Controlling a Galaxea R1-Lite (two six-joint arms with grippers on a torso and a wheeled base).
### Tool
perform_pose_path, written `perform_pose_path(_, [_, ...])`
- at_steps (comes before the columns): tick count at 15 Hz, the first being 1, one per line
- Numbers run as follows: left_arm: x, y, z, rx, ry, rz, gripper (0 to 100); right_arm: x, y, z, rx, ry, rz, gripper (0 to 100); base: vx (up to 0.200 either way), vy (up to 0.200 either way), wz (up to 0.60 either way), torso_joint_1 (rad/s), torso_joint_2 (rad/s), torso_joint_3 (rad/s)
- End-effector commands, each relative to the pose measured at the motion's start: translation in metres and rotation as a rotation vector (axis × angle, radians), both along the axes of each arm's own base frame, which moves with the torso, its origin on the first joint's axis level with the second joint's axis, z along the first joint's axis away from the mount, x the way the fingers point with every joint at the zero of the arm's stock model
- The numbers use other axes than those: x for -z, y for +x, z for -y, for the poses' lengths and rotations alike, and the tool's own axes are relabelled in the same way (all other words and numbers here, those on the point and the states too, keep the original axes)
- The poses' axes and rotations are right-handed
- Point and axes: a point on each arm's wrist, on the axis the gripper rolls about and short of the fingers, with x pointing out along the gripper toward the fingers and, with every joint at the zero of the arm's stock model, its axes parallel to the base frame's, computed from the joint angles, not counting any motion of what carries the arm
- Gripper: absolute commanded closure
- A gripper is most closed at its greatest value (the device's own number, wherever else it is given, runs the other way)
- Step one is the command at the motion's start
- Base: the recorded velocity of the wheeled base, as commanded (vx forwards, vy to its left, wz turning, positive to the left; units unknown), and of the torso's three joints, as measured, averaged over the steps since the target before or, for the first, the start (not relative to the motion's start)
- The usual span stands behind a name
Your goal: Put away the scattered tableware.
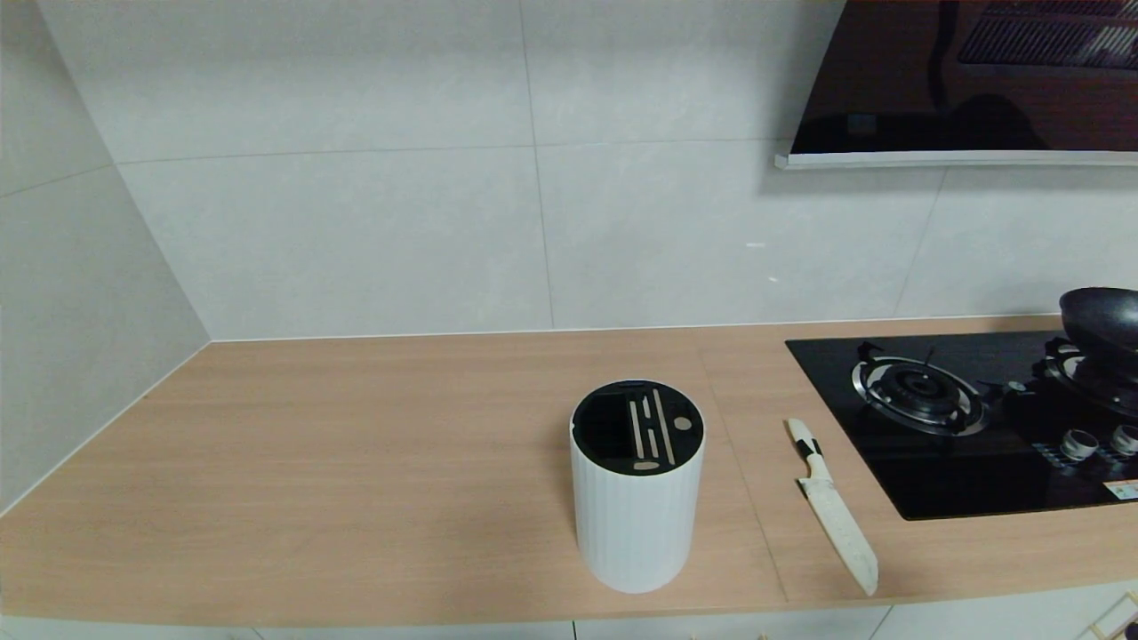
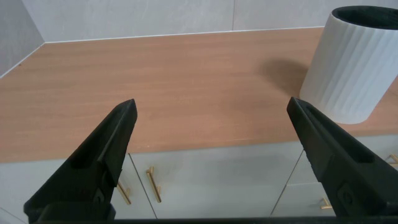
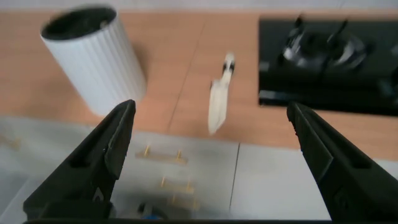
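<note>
A white ribbed knife holder point(image 1: 637, 489) with a black slotted top stands near the front of the wooden counter point(image 1: 356, 462). A white knife point(image 1: 833, 507) with a black band on its handle lies flat to the holder's right, blade toward the counter's front edge. My left gripper point(image 2: 211, 124) is open, off the counter's front edge, with the holder point(image 2: 357, 62) ahead to one side. My right gripper point(image 3: 211, 124) is open too, hanging in front of the counter, with the knife point(image 3: 219, 96) and the holder point(image 3: 93, 56) lying beyond it.
A black gas hob point(image 1: 969, 418) takes up the counter's right end, with a dark pan point(image 1: 1102, 320) on its far burner. A range hood point(image 1: 960, 80) hangs above. Cabinet fronts with brass handles point(image 2: 152, 185) lie below the counter. Tiled walls close the back and left.
</note>
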Motion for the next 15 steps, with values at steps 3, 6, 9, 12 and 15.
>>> perform_pose_path(3, [0.000,0.000,0.000,-0.001,0.000,-0.002,0,-0.015,0.087,-0.014,-0.054,-0.035,-0.288,0,0.000,0.000,0.00,0.000,0.00,0.000])
perform_pose_path(6, [0.000,0.000,0.000,-0.001,0.000,-0.002,0,-0.006,0.122,-0.024,-0.080,-0.049,-0.331,0,0.000,0.000,0.00,0.000,0.00,0.000])
perform_pose_path(9, [0.000,0.000,0.000,0.001,0.000,-0.002,0,-0.001,0.154,-0.036,-0.087,-0.070,-0.342,0,0.000,0.000,0.00,0.000,0.00,0.000])
perform_pose_path(12, [0.000,0.000,0.000,-0.001,0.000,-0.002,0,-0.006,0.189,-0.043,-0.075,-0.076,-0.345,0,0.000,0.000,0.00,0.000,0.00,0.000])
perform_pose_path(15, [0.000,0.000,0.000,-0.001,0.000,-0.002,0,0.005,0.203,-0.047,-0.051,-0.098,-0.385,0,0.000,0.000,0.00,0.000,0.00,0.000])
